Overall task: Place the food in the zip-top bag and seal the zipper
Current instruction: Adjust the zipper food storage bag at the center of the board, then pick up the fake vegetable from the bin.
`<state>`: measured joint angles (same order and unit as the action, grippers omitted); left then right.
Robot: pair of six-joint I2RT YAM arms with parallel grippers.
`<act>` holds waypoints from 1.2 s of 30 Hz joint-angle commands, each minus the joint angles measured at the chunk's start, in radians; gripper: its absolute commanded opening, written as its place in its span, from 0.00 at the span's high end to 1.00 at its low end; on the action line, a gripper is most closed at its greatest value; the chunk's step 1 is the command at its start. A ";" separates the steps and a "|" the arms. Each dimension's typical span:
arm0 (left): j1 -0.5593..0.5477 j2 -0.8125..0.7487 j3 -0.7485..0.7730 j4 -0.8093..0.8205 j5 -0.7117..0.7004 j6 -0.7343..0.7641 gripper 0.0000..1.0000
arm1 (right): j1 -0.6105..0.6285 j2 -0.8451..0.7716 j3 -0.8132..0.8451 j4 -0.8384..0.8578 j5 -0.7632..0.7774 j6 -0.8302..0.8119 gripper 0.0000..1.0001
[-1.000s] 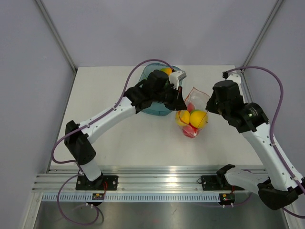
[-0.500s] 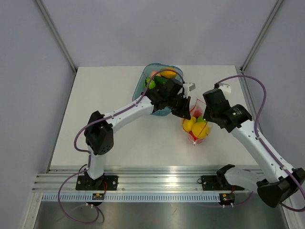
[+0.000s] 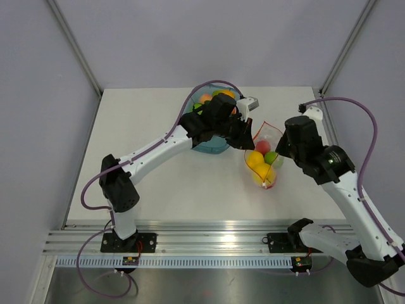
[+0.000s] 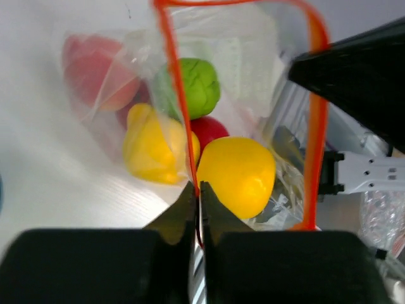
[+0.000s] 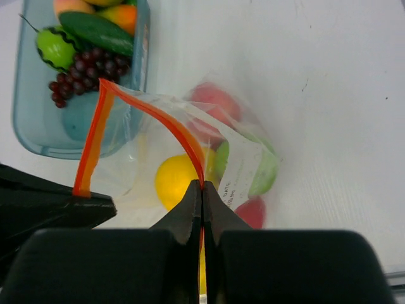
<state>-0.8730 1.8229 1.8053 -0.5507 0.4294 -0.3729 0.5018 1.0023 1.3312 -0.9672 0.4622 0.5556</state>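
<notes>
white desk [image 3: 145, 126], grey walls. zip-top bag [image 3: 263, 159]: shifted slightly rightward, mouth spread. left end effector [image 4: 197, 188], right end effector [image 5: 202, 188]: both pinching zipper [image 4: 179, 107]. cucumber [image 5: 95, 30] lies in tray [image 5: 44, 136]; filling likely unfinished.

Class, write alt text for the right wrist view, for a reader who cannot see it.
The right pincer is shut on the zipper of a clear bag holding a lemon, a lime and an apple. Behind it, a blue tray holds grapes and a cucumber.
</notes>
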 commanded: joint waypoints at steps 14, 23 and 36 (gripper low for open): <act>0.204 -0.206 -0.059 -0.123 -0.089 0.155 0.31 | 0.000 0.073 -0.076 0.133 -0.109 0.012 1.00; 0.427 -0.179 -0.138 -0.094 -0.258 -0.006 0.40 | -0.002 0.058 -0.067 0.145 -0.137 0.001 1.00; 0.428 0.174 0.143 -0.115 -0.357 -0.057 0.32 | 0.000 0.062 -0.087 0.177 -0.166 0.001 1.00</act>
<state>-0.4450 1.9362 1.8545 -0.6895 0.0818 -0.3885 0.5018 1.0794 1.2194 -0.8387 0.3073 0.5648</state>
